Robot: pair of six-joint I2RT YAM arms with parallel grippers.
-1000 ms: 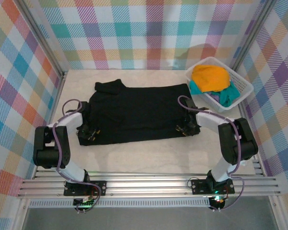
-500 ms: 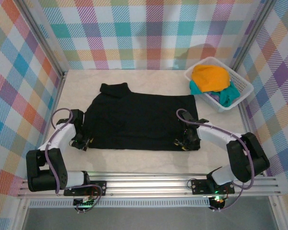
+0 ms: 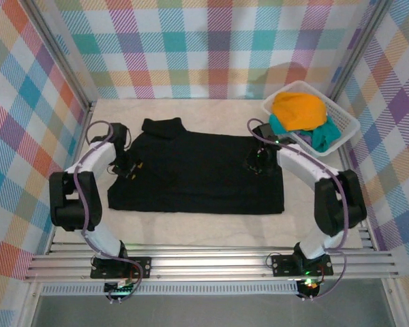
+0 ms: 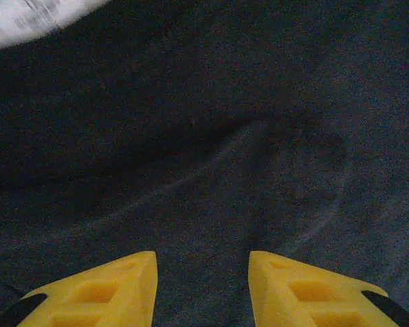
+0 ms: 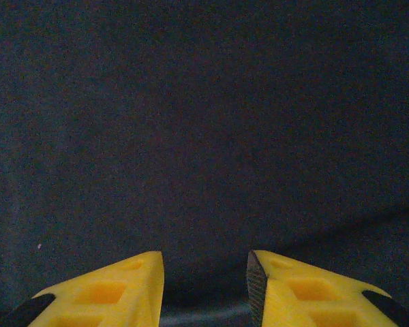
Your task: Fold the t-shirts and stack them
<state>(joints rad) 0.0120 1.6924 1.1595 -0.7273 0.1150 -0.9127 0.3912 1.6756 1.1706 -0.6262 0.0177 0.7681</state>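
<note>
A black t-shirt [image 3: 198, 178] lies spread flat across the middle of the table, one sleeve sticking out at the far left. My left gripper [image 3: 131, 168] hovers low over its left part, near that sleeve. In the left wrist view the left gripper [image 4: 202, 257] is open, with wrinkled black cloth [image 4: 211, 136] beyond the yellow fingers. My right gripper [image 3: 254, 163] is over the shirt's far right part. It stands open [image 5: 204, 257] above smooth black cloth [image 5: 204, 116]. An orange-yellow t-shirt [image 3: 298, 109] and a teal t-shirt [image 3: 324, 136] lie in the basket.
The white lattice basket [image 3: 347, 124] stands at the back right corner, close to my right arm. Checked walls close in the table on three sides. A strip of bare tabletop [image 3: 198, 228] runs between the shirt's near hem and the arm bases.
Both grippers drew the shirt's near edge toward the bases, then left it and moved back over the far half. The shirt now lies closer to the bases.
</note>
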